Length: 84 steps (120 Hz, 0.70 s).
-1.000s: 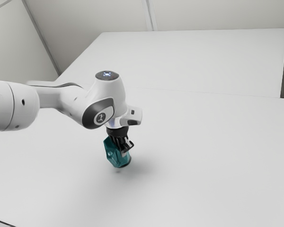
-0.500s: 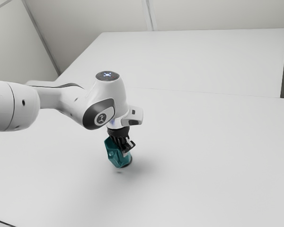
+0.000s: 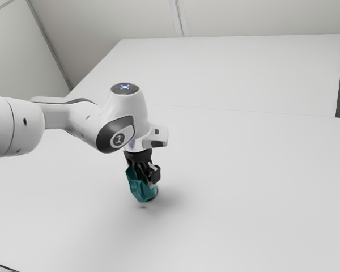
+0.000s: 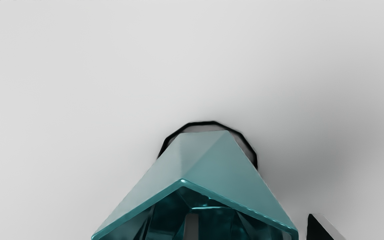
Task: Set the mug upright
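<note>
And here's the mug [image 4: 242, 176], smooth and hard like glazed ceramic, its outer faces carrying a soft satin sheen, while the rim [image 4: 182, 181] gleams, properly glossy, and the inside [image 4: 165, 213] glints like polished glass! Beneath it, the table [image 3: 243, 170] runs smooth and matt. Over to the arm [image 3: 73, 119]: smooth, plastic-looking shell, gently satin. The gripper [image 3: 151, 179] looks mostly matt, and the wall [image 3: 260, 17] is smooth, flat and dull.

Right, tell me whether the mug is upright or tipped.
Tipped, partway: in the exterior view the mug leans, its dark base set off toward the exterior view's right from its upper end.
</note>
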Available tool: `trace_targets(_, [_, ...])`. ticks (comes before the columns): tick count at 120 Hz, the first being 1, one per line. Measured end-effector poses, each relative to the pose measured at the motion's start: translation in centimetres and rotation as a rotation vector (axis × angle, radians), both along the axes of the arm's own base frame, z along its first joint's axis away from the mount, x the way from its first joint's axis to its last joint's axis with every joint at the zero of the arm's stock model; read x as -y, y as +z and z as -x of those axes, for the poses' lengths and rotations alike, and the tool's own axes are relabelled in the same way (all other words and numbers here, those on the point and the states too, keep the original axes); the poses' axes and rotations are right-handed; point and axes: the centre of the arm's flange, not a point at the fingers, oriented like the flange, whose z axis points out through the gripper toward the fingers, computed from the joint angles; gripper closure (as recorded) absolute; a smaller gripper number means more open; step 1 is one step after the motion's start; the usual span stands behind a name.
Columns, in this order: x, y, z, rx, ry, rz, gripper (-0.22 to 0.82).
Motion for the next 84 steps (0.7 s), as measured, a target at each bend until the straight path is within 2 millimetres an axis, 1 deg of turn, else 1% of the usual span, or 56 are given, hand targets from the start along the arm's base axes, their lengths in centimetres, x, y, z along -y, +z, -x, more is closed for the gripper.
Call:
trace_targets(11, [0.1, 0.9, 0.0, 0.016, -0.001, 0.003, 0.2])
trace_targets(20, [0.1, 2.5, 0.0, 0.044, -0.002, 0.008, 0.14])
trace_targets(30, [0.3, 5.1, -0.1, 0.081, -0.001, 0.017, 0.09])
trace_targets(39, [0.9, 7.9, -0.8, 0.11, -0.003, 0.028, 0.07])
trace_targets(46, [1.4, 11.0, -1.8, 0.136, 0.003, 0.043, 0.05])
trace_targets(52, [1.5, 13.7, -3.0, 0.151, 0.018, 0.057, 0.04])
trace_targets(62, [1.1, 18.0, -6.1, 0.165, 0.053, 0.08, 0.03])
trace_targets(69, [0.6, 20.7, -8.0, 0.166, 0.076, 0.091, 0.02])
trace_targets(77, [-0.4, 22.7, -9.8, 0.155, 0.105, 0.094, 0.02])
trace_targets(84, [-1.2, 23.8, -10.7, 0.138, 0.125, 0.093, 0.01])
